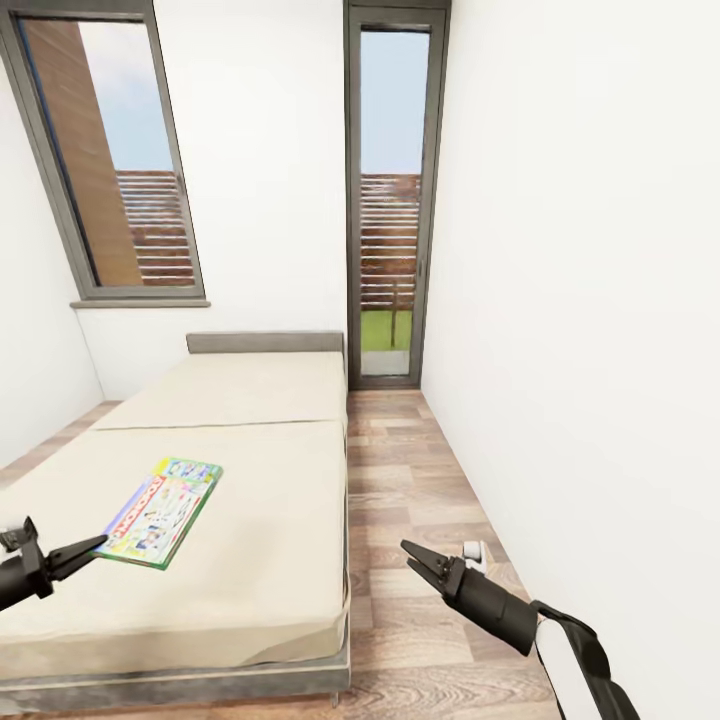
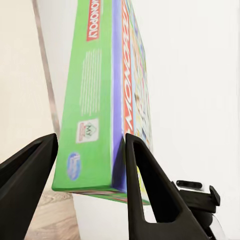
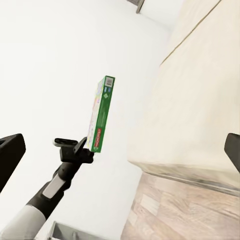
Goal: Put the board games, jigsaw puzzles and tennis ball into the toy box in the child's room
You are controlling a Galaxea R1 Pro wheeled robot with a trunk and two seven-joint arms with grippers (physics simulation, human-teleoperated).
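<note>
The Monopoly board game (image 1: 160,510), a flat box with a green edge and a bright printed lid, was held in the air by the left hand above the cream mattress of the bed (image 1: 260,480) in the lower left of the head view. The left hand (image 1: 85,550) reached in from the lower left edge, its two dark fingers pointing at the box's near short end. In the left wrist view the fingers (image 2: 145,185) stood wide on either side of the box's green edge (image 2: 95,100), which sat between them. The right hand (image 1: 412,553) hung over the wood-plank floor (image 1: 400,470) beside the bed, lower right of centre, with its fingers apart and holding nothing.

The step in hand appeared to be carrying this game away from the bed. The next move likely called for keeping the fingers closed on the box and carrying it toward the toy box without letting the wide box tilt or slip.
</note>
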